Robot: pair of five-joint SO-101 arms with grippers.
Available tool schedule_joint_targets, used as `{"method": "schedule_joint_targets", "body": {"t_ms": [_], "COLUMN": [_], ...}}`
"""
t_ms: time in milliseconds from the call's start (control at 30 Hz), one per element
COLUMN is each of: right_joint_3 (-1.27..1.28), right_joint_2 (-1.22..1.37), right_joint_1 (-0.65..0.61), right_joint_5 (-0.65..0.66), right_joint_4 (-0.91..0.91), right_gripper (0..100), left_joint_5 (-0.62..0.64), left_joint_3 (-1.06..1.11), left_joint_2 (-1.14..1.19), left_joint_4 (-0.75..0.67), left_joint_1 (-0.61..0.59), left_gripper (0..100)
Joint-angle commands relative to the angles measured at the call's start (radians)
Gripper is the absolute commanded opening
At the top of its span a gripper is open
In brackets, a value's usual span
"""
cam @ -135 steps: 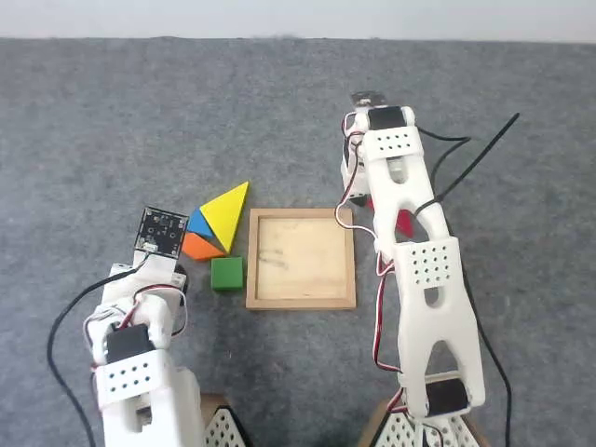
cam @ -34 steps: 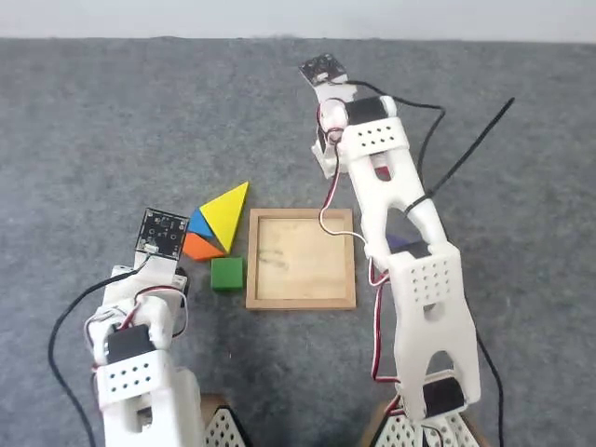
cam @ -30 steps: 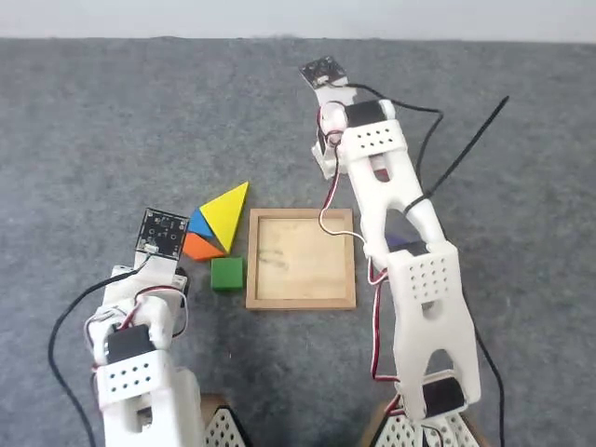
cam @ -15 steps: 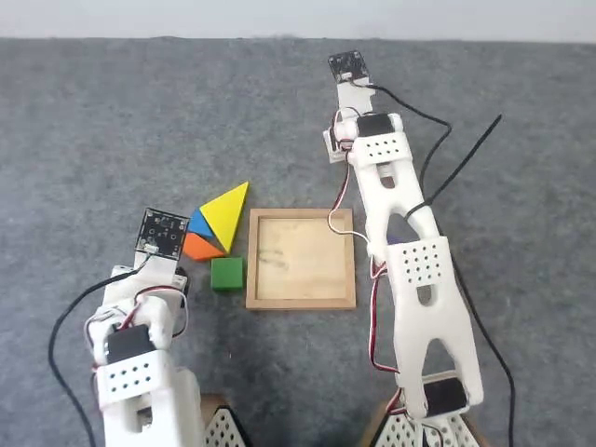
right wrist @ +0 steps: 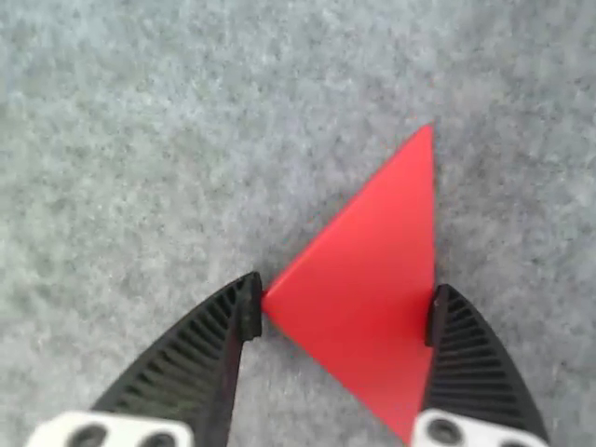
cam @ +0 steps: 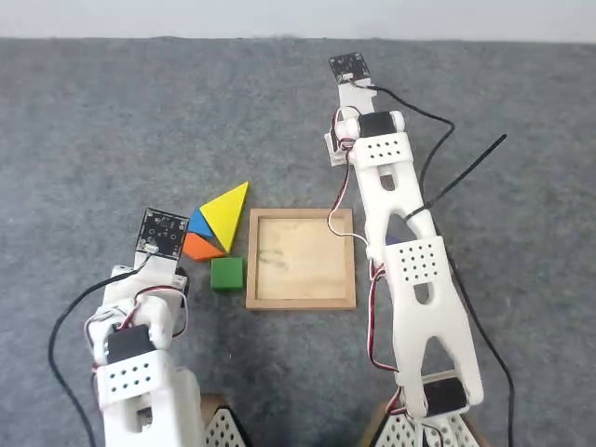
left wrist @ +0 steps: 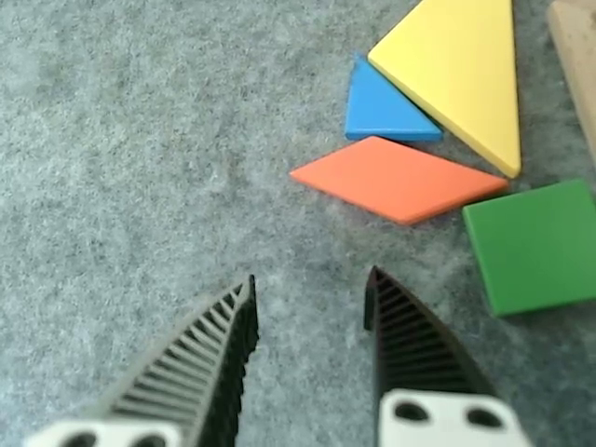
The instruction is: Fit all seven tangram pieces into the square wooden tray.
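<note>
Red triangle (right wrist: 368,289), yellow triangle (cam: 227,214), blue triangle (cam: 198,223), orange parallelogram (cam: 200,247), green square (cam: 226,274).

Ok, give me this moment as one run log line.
tray: no pieces in yet | left gripper: open, over carpet near orange piece | right gripper: shut on red triangle, far side of tray

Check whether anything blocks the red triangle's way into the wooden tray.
Nothing visible does. The red triangle sits between the fingers of the right gripper over bare grey mat, and the wooden tray holds no pieces.
</note>
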Motion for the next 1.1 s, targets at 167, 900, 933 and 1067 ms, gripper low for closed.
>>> {"method": "schedule_joint_targets", "body": {"t_ms": [167,900,933,1067], "right_joint_3": [-0.104,-0.265,-0.25,-0.18], "right_joint_2": [-0.024,-0.008,-0.004,0.028], "right_joint_1": [0.015,-0.007,-0.008,-0.01], "right_joint_5": [0.018,-0.072,-0.094,-0.115], "right_joint_4": [0.097,0.156,0.12,-0.03], "right_gripper": [21.1,36.7,36.7,28.3], "left_joint_5": [-0.011,-0.011,-0.011,-0.011], "left_joint_3": [-0.012,-0.012,-0.012,-0.012], "left_joint_2": [-0.023,-0.023,-0.023,-0.023], "left_joint_4": [-0.023,-0.021,-0.021,-0.021], "left_joint_1": [0.005,0.003,0.003,0.002], "left_gripper": [18,18,18,18]}}
